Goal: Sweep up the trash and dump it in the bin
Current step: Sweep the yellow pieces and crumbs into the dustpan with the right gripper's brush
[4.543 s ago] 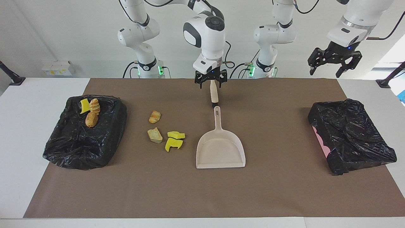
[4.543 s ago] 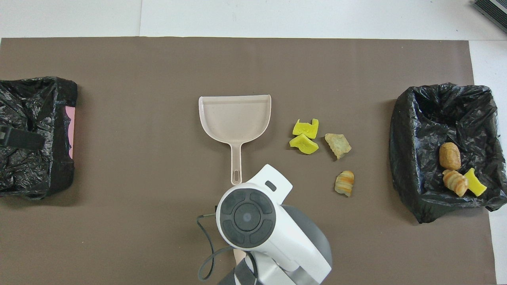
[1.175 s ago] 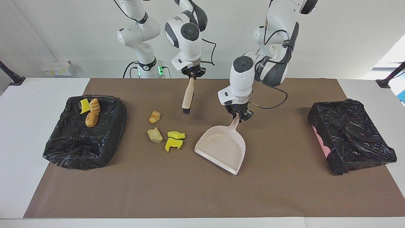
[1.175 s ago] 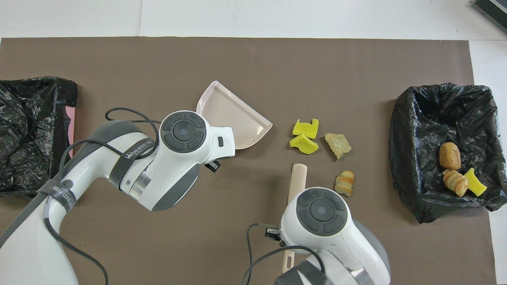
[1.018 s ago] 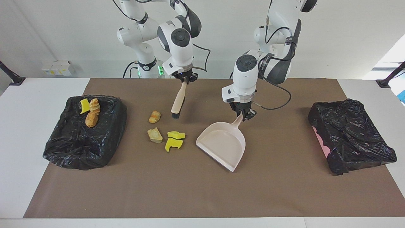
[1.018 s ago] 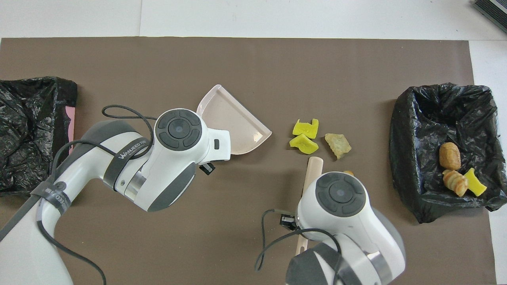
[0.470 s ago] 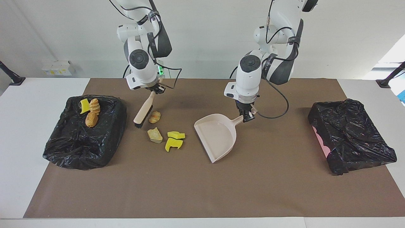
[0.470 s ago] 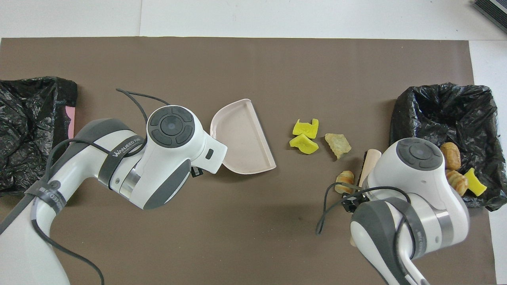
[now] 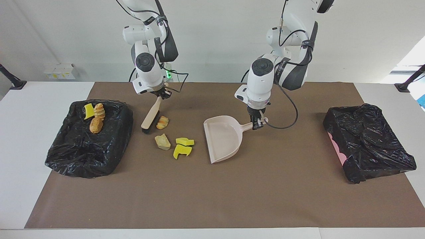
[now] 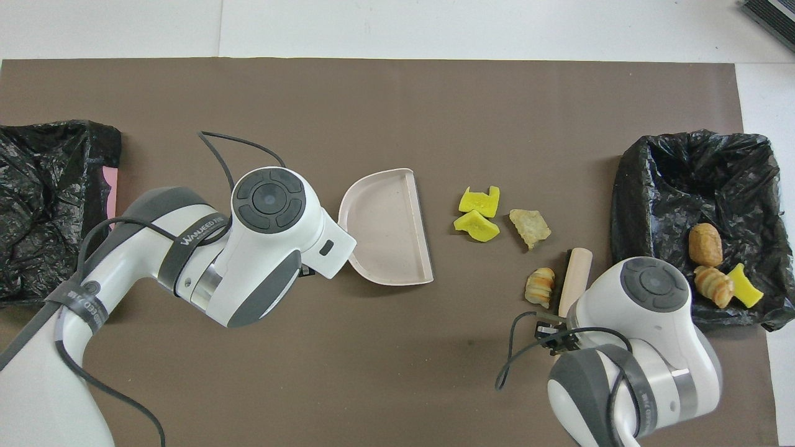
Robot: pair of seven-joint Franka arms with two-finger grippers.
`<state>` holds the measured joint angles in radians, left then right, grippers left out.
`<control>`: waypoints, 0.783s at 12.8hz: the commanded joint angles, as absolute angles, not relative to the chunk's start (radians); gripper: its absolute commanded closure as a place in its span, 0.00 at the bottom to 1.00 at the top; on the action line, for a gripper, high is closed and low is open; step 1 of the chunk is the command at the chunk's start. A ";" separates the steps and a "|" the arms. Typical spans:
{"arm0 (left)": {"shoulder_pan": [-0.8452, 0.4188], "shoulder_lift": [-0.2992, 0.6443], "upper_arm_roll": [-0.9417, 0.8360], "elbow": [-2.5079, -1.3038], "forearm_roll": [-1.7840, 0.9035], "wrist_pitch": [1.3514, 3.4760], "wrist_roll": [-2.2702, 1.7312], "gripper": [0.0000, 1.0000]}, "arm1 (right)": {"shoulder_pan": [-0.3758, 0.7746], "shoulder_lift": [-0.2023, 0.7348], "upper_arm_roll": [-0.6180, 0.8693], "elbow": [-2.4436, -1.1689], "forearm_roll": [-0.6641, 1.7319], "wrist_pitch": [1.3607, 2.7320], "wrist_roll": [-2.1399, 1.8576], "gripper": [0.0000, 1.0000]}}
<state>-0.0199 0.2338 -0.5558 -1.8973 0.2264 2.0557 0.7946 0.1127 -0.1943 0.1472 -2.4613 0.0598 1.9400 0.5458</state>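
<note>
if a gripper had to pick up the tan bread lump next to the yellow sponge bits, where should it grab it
Probably across the narrow waist of the tan lump, coming straight down. It lies flat on the brown mat, with nothing raised to hook. The yellow sponge pieces sit close on the side toward the left arm's end, so set the fingers on its nearer and farther flanks, which are clear.

High facing camera across the table (image 9: 20,139), overhead camera steeply down from robots' end; both share the brown mat (image 9: 212,199).

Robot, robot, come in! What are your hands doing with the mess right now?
Right gripper shut on brush, beside striped bread lump. Left gripper shut on dustpan. Four trash bits loose on mat. Nothing in the way.
</note>
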 commanded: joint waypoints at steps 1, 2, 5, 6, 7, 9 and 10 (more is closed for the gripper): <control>-0.021 0.247 -0.557 -1.910 0.210 2.088 0.804 1.00 | 0.124 -0.146 0.149 -2.444 0.072 2.005 0.502 1.00; -0.018 0.248 -0.557 -1.910 0.210 2.088 0.796 1.00 | 0.126 -0.126 0.149 -2.419 0.071 1.997 0.500 1.00; -0.012 0.247 -0.555 -1.916 0.210 2.094 0.782 1.00 | 0.156 -0.066 0.149 -2.346 0.069 1.985 0.500 1.00; -0.012 0.245 -0.555 -1.924 0.210 2.097 0.755 1.00 | 0.161 -0.037 0.149 -2.321 0.068 1.985 0.500 1.00; -0.012 0.244 -0.555 -1.930 0.210 2.100 0.735 1.00 | 0.163 -0.014 0.149 -2.294 0.067 1.983 0.500 1.00; -0.015 0.229 -0.555 -1.963 0.210 2.106 0.732 1.00 | 0.163 0.027 0.149 -2.238 0.066 1.973 0.476 1.00; -0.015 0.218 -0.555 -1.980 0.210 2.106 0.726 1.00 | 0.163 0.056 0.149 -2.209 0.066 1.971 0.463 1.00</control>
